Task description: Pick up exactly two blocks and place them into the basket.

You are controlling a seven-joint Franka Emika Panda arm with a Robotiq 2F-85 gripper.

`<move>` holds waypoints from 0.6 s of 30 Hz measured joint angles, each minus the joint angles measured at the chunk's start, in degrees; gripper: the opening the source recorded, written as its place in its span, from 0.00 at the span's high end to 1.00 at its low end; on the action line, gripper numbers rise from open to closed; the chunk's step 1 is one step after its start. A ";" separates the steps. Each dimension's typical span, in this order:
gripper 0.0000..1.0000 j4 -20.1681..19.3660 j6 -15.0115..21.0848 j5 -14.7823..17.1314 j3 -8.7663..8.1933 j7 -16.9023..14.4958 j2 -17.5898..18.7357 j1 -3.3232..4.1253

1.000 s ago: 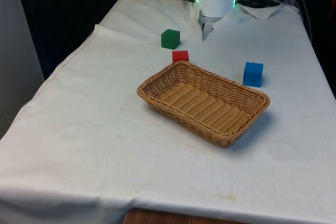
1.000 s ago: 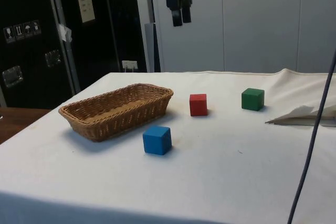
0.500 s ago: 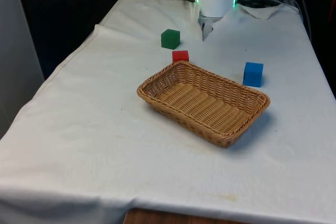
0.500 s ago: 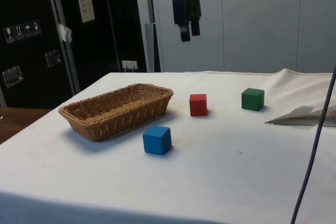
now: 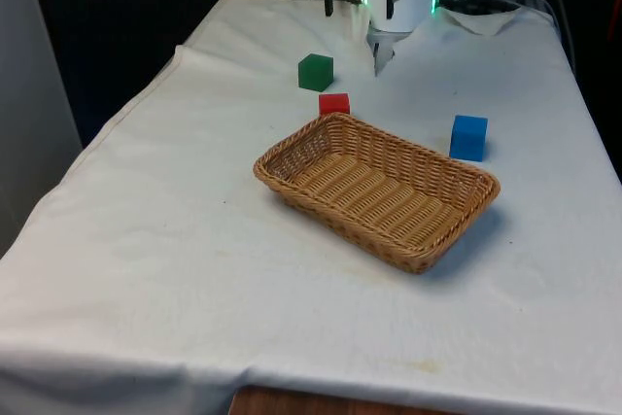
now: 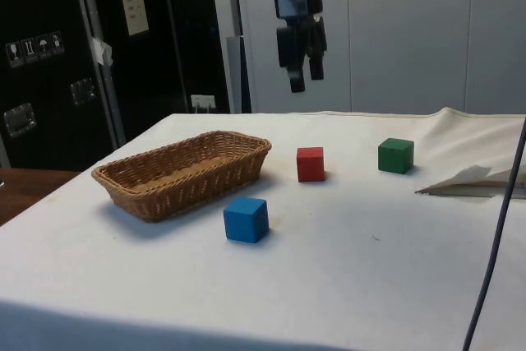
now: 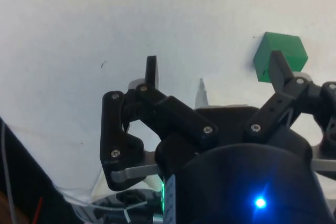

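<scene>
hand (image 6: 302, 81): we see it open, empty, high above the desk (image 5: 194, 240)
blocks: green block (image 5: 315, 71), red block (image 5: 333, 103), blue block (image 5: 468, 136) around the basket (image 5: 292, 177)

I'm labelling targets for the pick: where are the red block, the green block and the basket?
red block (image 5: 333, 103), front view, its front face
green block (image 6: 395, 155), side view, its near face
basket (image 5: 292, 194), front view, its near rim
</scene>
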 measured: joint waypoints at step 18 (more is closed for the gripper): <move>0.00 -7.05 9.68 0.00 -2.64 1.43 2.69 -0.06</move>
